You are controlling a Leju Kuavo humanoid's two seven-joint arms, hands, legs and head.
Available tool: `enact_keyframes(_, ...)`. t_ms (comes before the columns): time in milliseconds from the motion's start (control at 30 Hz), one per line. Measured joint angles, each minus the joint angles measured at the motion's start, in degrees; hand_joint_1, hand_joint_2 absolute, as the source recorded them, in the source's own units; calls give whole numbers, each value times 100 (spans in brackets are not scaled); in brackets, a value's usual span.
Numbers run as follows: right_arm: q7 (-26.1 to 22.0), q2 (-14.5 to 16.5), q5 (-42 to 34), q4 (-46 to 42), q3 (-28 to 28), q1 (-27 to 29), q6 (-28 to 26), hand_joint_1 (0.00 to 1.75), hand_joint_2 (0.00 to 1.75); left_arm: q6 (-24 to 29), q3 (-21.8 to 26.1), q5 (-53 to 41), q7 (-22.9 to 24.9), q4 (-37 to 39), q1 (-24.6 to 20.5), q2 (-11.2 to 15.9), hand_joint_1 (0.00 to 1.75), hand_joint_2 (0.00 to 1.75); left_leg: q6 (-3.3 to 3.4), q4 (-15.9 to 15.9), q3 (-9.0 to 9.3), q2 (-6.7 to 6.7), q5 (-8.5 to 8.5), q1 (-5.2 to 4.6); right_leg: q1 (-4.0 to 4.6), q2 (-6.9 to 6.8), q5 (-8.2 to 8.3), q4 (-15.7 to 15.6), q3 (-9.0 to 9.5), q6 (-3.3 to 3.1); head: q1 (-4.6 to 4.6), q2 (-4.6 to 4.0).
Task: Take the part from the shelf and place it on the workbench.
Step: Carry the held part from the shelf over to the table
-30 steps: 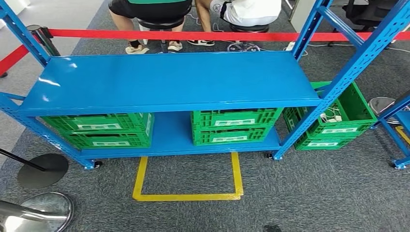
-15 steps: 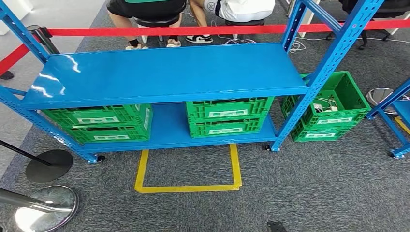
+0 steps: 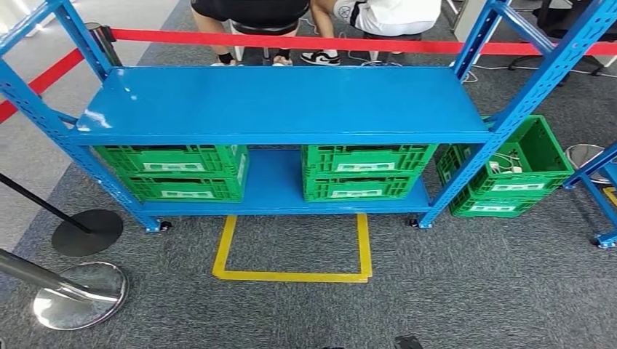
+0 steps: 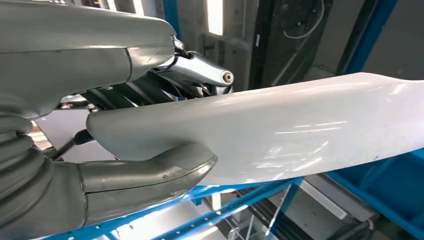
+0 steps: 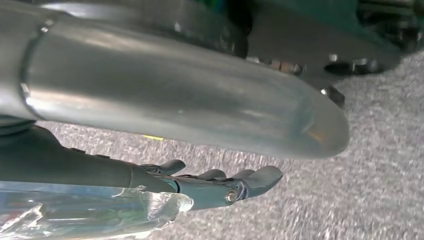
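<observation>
Blue shelf [image 3: 276, 102] with green crates [image 3: 174, 171] on its lower level; another green crate [image 3: 509, 171] on the carpet beside it holds white cables.
The left hand [image 4: 145, 130] grasps the white curved part [image 4: 280, 135] between thumb and fingers; the right hand [image 5: 220, 185] hangs over the carpet, fingers loosely extended, holding nothing.

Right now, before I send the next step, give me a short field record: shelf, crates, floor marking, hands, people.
shelf: blue rack, top board bare
lower board: two stacks of green crates
beside rack: green crate stack on the carpet at the right, cables inside
floor marking: yellow tape outline in front of the rack
left hand: holds a white part, thumb under it
right hand: fingers extended over carpet, holding nothing
people: two seated behind the red barrier tape
</observation>
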Motion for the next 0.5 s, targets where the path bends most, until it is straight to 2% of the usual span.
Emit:
enact_keyframes(33, 6, 0, -72, -1, -25, -2, -45, 0, 0, 0, 0, 14, 0, 0, 0, 0, 175, 175, -9, 0, -6, -59, 13, -5, 4, 66, 185, -372, 228, -34, 1, 0)
enact_keyframes(100, 10, -2, -171, -3, -84, -9, -126, 0, 0, 0, 0, 33, 0, 0, -7, -1, 175, 175, -39, 11, -26, -170, 36, -6, -7, 369, 438, -1187, 689, -115, -4, 1)
enact_keyframes(133, -12, -1, -227, -4, -113, -14, -171, 0, 0, 0, 0, 40, 0, 0, -13, -1, 175, 175, -66, 21, -52, -221, 52, -1, -10, 490, 481, -1429, 825, -134, -5, 1)
enact_keyframes(167, -70, 6, -308, -5, -152, -21, -223, 0, 0, 0, 0, 43, 0, 0, -15, -3, 175, 175, -102, 30, -87, -280, 75, 11, -10, 553, 474, -1532, 879, -142, -10, 1)
enact_keyframes(233, -309, 47, -526, -5, -259, -55, -270, 0, 0, 0, -1, 16, 0, 0, -6, -12, 175, 175, -178, 40, -155, -391, 117, 30, -14, 439, 497, -1558, 886, -146, -9, 1)
enact_keyframes(267, -466, 78, -621, -8, -314, -92, -238, 0, 0, 1, -2, -20, 0, 0, -2, -19, 175, 175, -210, 82, -194, -355, 90, 28, -27, 368, 518, -1576, 881, -166, -18, 1)
enact_keyframes(300, -620, 110, -681, -11, -357, -141, -167, 0, 0, 1, -5, -65, 0, 1, -12, -25, 175, 175, -241, 214, -270, -252, -5, 22, -42, 288, 540, -1599, 878, -190, -37, 1)
enact_keyframes(367, -881, 163, -711, -16, -397, -240, -53, 0, 0, 2, -17, -129, 0, 2, -43, -41, 175, 175, -306, 831, -568, 41, -371, 16, -52, 116, 565, -1624, 862, -223, -78, 0)
enact_keyframes(400, -1000, 184, -696, -16, -402, -273, -51, 0, 0, 2, -21, -133, 0, 2, -52, -55, 175, 175, -338, 1228, -753, 121, -559, 23, -51, 23, 568, -1622, 852, -229, -91, 0)
enact_keyframes(433, -1124, 202, -678, -17, -404, -294, -89, 0, 0, 2, -20, -119, 0, 2, -47, -74, 175, 175, -365, 1541, -895, 157, -670, 32, -50, -73, 568, -1619, 842, -229, -90, 0)
enact_keyframes(467, -1257, 219, -658, -17, -405, -308, -136, 0, 0, 2, -15, -97, 0, 2, -33, -97, 175, 175, -384, 1677, -948, 175, -673, 40, -50, -167, 568, -1616, 836, -229, -92, 0)
enact_keyframes(500, -1385, 236, -641, -19, -405, -321, -171, 0, 0, 2, -7, -76, 0, 2, -17, -117, 175, 175, -395, 1583, -885, 195, -567, 49, -50, -257, 567, -1613, 832, -226, -91, 0)
